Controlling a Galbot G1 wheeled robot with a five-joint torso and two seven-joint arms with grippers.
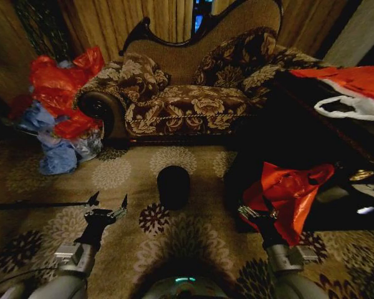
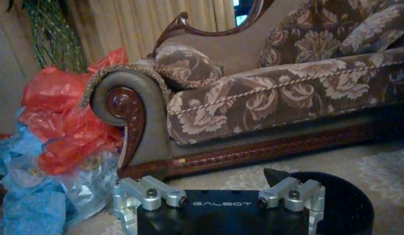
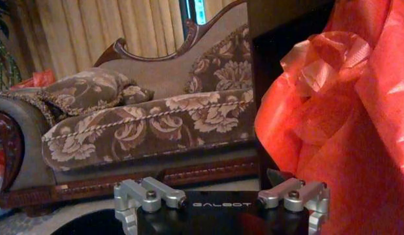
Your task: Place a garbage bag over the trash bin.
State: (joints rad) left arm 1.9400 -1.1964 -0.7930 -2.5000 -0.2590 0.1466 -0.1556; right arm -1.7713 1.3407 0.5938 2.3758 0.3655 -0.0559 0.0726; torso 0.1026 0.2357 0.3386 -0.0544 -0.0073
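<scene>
Lower right of frame, right gripper [image 1: 257, 213] open, empty, beside red garbage bag [image 1: 290, 190]; lower left, left gripper [image 1: 107, 203] spread, empty; black trash bin [image 1: 173, 185] at centre on carpet; thin plastic likely to slip or snag.

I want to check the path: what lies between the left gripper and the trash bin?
Only bare patterned carpet in the head view: the open left gripper sits beside the trash bin.
</scene>
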